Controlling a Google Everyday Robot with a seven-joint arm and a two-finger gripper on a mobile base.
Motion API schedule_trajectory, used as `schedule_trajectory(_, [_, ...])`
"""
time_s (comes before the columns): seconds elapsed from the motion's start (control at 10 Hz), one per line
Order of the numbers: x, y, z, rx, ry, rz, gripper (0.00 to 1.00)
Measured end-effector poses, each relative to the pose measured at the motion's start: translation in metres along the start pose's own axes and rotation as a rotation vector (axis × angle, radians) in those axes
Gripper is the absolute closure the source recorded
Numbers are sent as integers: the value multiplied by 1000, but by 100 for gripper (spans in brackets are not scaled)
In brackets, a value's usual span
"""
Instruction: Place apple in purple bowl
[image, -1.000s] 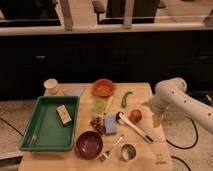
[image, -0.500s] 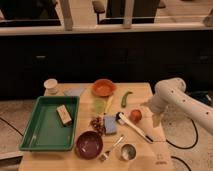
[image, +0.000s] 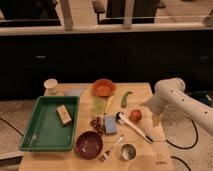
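Note:
The apple (image: 135, 115) is small, round and red-orange. It lies on the wooden table (image: 160, 155), right of centre. The purple bowl (image: 89, 145) is dark maroon and stands empty near the front edge, left of the apple and closer to the camera. My white arm (image: 170, 92) reaches in from the right. The gripper (image: 155, 119) hangs at its lower end, just right of the apple, close to the table's right edge.
A green tray (image: 35, 135) holding a tan block (image: 63, 115) is at the left. An orange bowl (image: 104, 87), green pepper (image: 126, 97), grapes (image: 96, 124), blue sponge (image: 110, 125), white-handled utensil (image: 135, 129), fork (image: 112, 148), steel cup (image: 128, 151) and white cup (image: 50, 85) are spread around.

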Motion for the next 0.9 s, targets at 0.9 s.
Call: schedule_trajectory(0.9, [-4,-3,11,-7,-34,-82,20])
